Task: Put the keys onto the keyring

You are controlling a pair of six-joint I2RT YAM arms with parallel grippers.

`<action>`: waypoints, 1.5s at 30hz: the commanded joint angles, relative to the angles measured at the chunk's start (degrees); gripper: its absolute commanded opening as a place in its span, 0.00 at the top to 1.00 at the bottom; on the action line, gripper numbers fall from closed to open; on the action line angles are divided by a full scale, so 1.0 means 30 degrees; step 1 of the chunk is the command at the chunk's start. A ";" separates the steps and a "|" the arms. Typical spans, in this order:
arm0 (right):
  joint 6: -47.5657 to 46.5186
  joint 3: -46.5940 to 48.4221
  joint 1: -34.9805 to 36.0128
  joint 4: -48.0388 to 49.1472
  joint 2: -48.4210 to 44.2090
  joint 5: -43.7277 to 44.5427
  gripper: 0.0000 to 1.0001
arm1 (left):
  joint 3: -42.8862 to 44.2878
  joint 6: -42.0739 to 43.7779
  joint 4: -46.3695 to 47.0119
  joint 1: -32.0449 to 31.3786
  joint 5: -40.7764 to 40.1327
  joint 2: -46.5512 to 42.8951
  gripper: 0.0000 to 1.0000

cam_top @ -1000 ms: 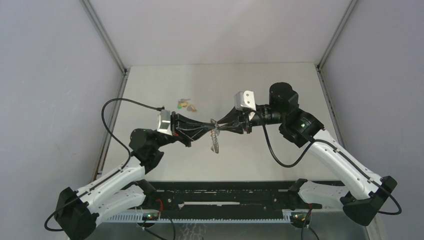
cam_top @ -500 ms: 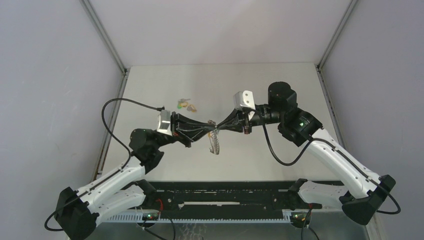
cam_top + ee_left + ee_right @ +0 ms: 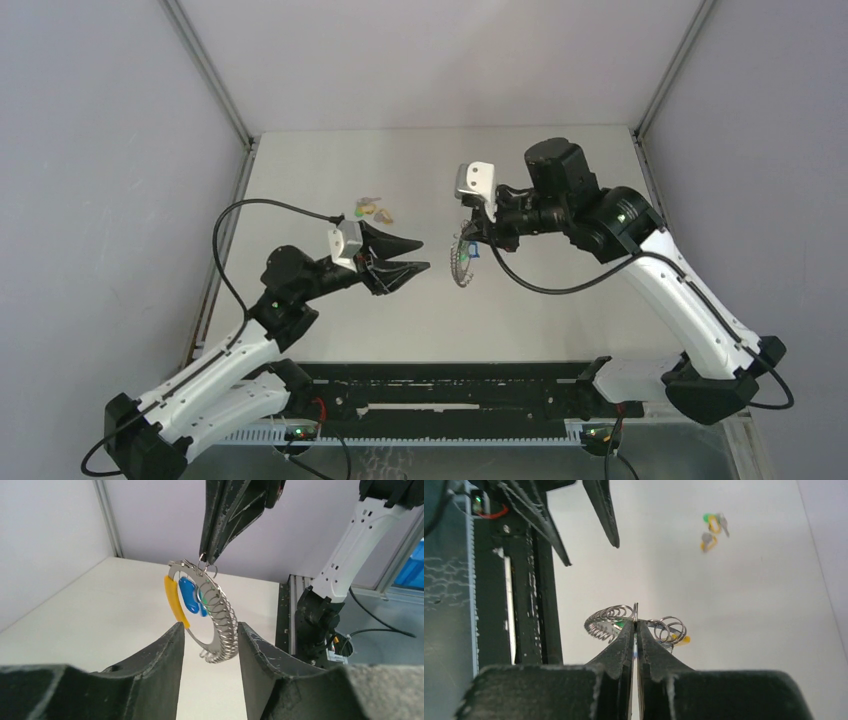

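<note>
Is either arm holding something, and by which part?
The right gripper pinches the keyring at its top edge, the ring hanging below; the open left gripper holds nothing.

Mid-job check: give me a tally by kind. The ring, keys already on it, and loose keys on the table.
keyring: 1
keys on the keyring: 3 seen, yellow key, blue key and green key
loose keys on the table: 3, green-headed key and two orange-yellow keys
Total: 7 seen

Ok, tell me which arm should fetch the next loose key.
Left, most likely. The left gripper is empty, jaws apart, with the loose keys on its side of the table. The right gripper is shut on the keyring, holding it in the air.
</note>
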 commanded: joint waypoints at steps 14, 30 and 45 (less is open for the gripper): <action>-0.2276 0.9675 0.4356 -1.0175 0.6062 0.7185 1.00 | -0.0470 -0.1124 0.5369 -0.0083 0.0969 0.2415 0.51; -0.2626 1.0132 0.5151 -1.0096 0.6993 0.7049 1.00 | -0.0606 -0.2123 0.8129 -0.0416 0.3142 0.4634 0.64; -0.2750 1.0022 0.5195 -0.9913 0.6962 0.6577 1.00 | -0.0948 -0.1255 0.7708 -0.0446 0.2514 0.5288 0.70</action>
